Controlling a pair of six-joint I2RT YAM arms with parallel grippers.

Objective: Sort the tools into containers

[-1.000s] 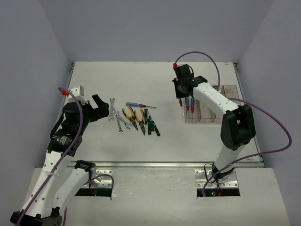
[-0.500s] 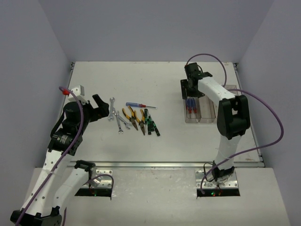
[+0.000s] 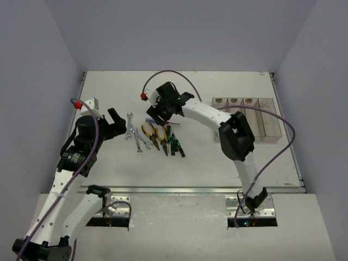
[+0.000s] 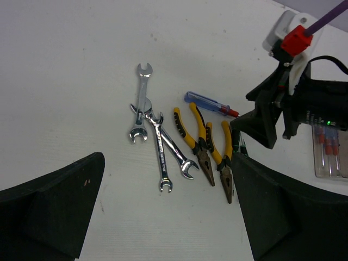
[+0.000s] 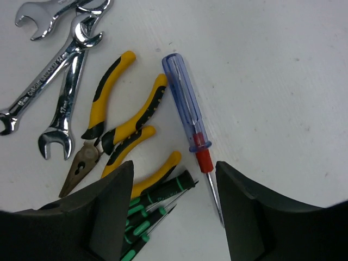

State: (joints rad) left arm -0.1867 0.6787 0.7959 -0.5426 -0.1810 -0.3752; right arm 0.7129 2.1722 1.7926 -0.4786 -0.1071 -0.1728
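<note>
The tools lie in a group left of the table's centre: silver wrenches [image 3: 134,133], two yellow-handled pliers [image 3: 154,136], black-and-green screwdrivers [image 3: 174,141] and one blue-and-red screwdriver [image 5: 186,115]. My right gripper [image 3: 161,117] hangs open and empty just above the blue-and-red screwdriver, its fingers either side of the shaft end and the green screwdrivers [image 5: 149,209]. My left gripper [image 3: 120,128] is open and empty, left of the wrenches [image 4: 149,128]. The clear containers [image 3: 255,109] stand at the right. Blue-and-red screwdrivers [image 4: 328,150] lie in the leftmost one.
The right arm [image 3: 206,115] stretches from the right across the table's middle, over the left end of the bin row. The right gripper's body [image 4: 283,103] shows in the left wrist view, beside the pliers [image 4: 202,142]. White walls close in the table on three sides.
The right arm has swung from over the bins at the right leftward to above the tool group. The left arm has barely moved.
</note>
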